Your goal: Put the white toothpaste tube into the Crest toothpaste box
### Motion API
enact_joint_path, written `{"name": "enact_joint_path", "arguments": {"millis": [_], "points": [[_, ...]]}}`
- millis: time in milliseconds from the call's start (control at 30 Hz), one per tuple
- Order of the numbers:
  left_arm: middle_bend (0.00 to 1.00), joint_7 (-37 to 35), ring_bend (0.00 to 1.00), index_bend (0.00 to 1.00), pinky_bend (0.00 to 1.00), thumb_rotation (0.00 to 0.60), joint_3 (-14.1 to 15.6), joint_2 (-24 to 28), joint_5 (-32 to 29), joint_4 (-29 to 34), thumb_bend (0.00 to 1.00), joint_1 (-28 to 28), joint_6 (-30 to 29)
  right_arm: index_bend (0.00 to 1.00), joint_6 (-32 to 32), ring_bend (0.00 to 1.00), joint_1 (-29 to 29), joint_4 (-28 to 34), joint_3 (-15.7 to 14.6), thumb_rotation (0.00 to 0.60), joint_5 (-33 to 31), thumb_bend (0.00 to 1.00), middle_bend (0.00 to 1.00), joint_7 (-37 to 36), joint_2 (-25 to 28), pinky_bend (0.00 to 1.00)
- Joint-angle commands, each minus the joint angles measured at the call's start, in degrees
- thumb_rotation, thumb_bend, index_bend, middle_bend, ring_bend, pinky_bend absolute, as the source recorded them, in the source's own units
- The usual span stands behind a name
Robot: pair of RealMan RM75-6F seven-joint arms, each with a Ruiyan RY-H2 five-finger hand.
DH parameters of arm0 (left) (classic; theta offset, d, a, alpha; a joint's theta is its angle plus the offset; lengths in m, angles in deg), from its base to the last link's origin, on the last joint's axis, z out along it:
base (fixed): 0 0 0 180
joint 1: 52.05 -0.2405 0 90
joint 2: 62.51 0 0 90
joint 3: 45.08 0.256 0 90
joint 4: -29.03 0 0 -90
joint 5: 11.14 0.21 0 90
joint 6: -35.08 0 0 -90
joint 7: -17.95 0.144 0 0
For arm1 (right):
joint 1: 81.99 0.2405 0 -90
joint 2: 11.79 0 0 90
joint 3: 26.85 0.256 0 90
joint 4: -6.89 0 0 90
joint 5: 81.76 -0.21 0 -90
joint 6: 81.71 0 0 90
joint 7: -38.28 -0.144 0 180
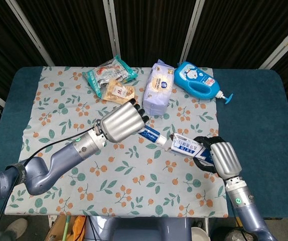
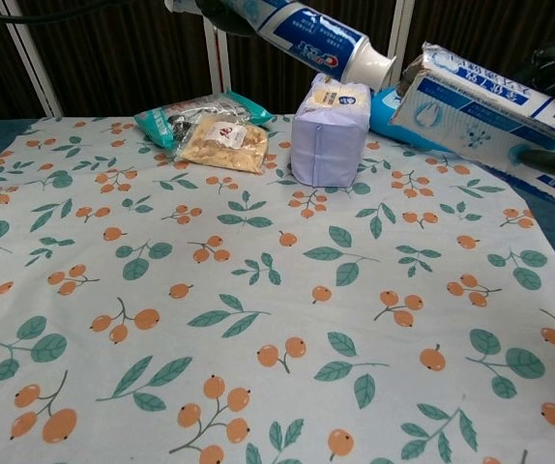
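While the right hand (image 1: 223,158) grips the Crest box (image 2: 481,101), the left hand (image 1: 121,122) holds the toothpaste tube (image 2: 311,39), cap just beside the box's open mouth, nearly in line.

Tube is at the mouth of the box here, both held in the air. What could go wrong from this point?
1. The white-and-blue toothpaste tube meets the open end of the white-and-blue Crest toothpaste box cap first and tilted; the cap may catch the flap or rim rather than slide in.
2. The right hand holds the box only at its far end, so a push from the left hand could pivot or dislodge it.
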Motion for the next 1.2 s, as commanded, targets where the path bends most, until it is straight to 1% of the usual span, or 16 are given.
{"name": "enact_joint_path", "arguments": {"millis": [33, 200, 433, 533, 667, 767, 900, 1000, 1067, 1100, 1167, 1200], "points": [[0.65, 2.25, 0.61, 0.59, 0.58, 0.6, 0.28, -1.15, -1.51, -0.1, 0.42, 1.56, 0.32, 0.37, 0.02, 0.44, -0.05, 0.1, 0.07, 0.6, 0.01, 0.32, 0.47, -0.33, 0.09, 0.34], [0.65, 4.46, 0.61, 0.59, 0.58, 0.6, 0.52, -2.97, -3.04, -0.93, 0.42, 3.82, 0.8, 0.37, -0.07, 0.44, -0.13, 0.49, 0.39, 0.6, 0.04, 0.32, 0.47, -1.05, 0.55, 0.34], [0.64, 7.61, 0.61, 0.58, 0.58, 0.6, 0.7, -4.92, -3.6, -2.87, 0.42, 7.37, 1.49, 0.37, 0.22, 0.44, -0.21, 0.55, 0.37, 0.6, 0.01, 0.32, 0.47, -2.07, 0.67, 0.34], [0.64, 9.57, 0.6, 0.58, 0.58, 0.6, 0.19, -6.32, -2.05, -4.69, 0.42, 9.98, 1.41, 0.37, 0.15, 0.44, -0.25, 0.5, 0.49, 0.6, 0.12, 0.32, 0.47, -2.78, 0.59, 0.34], [0.63, 10.22, 0.6, 0.57, 0.58, 0.6, -0.18, -7.45, -0.26, -6.09, 0.42, 11.5, 0.55, 0.37, -0.03, 0.44, -0.34, 0.57, 0.71, 0.6, 0.12, 0.32, 0.47, -3.58, 0.53, 0.34], [0.63, 10.15, 0.6, 0.57, 0.57, 0.6, -0.69, -9.13, 1.66, -7.55, 0.42, 12.88, -0.97, 0.37, -0.27, 0.44, -0.53, 0.89, 1.14, 0.6, -0.27, 0.32, 0.47, -5.52, 0.37, 0.35], [0.6, 10.3, 0.57, 0.56, 0.56, 0.6, -0.51, -10.27, 4.89, -9.19, 0.42, 14.61, -1.86, 0.37, -0.37, 0.44, -0.96, 2.07, 1.97, 0.6, -1.27, 0.32, 0.47, -10.16, 0.46, 0.35], [0.56, 9.91, 0.53, 0.53, 0.54, 0.6, -0.39, -10.71, 7.76, -10.33, 0.42, 15.97, -2.25, 0.37, -0.67, 0.44, -1.29, 2.93, 2.92, 0.6, -2.1, 0.32, 0.47, -13.81, 0.62, 0.35], [0.52, 9.84, 0.49, 0.49, 0.5, 0.6, -0.51, -11.12, 9.37, -11.07, 0.41, 16.6, -3.03, 0.37, -0.92, 0.44, -1.56, 3.58, 3.62, 0.6, -2.78, 0.32, 0.47, -16.42, 0.7, 0.35], [0.48, 9.87, 0.45, 0.45, 0.46, 0.6, -0.63, -11.49, 10.24, -11.65, 0.4, 16.91, -3.72, 0.37, -1.17, 0.44, -1.79, 4.06, 4.14, 0.6, -3.21, 0.32, 0.47, -18.37, 0.71, 0.35], [0.35, 10.13, 0.34, 0.35, 0.36, 0.6, -0.98, -12.16, 10.71, -12.41, 0.32, 17.25, -4.65, 0.37, -1.82, 0.44, -2.24, 4.71, 4.98, 0.6, -3.5, 0.32, 0.47, -21.75, 0.58, 0.35], [0.31, 10.64, 0.31, 0.32, 0.33, 0.6, -1.2, -12.47, 10.82, -12.67, 0.28, 17.32, -5.25, 0.37, -2.06, 0.44, -2.42, 4.83, 5.22, 0.6, -3.4, 0.32, 0.47, -22.97, 0.55, 0.35]]}}
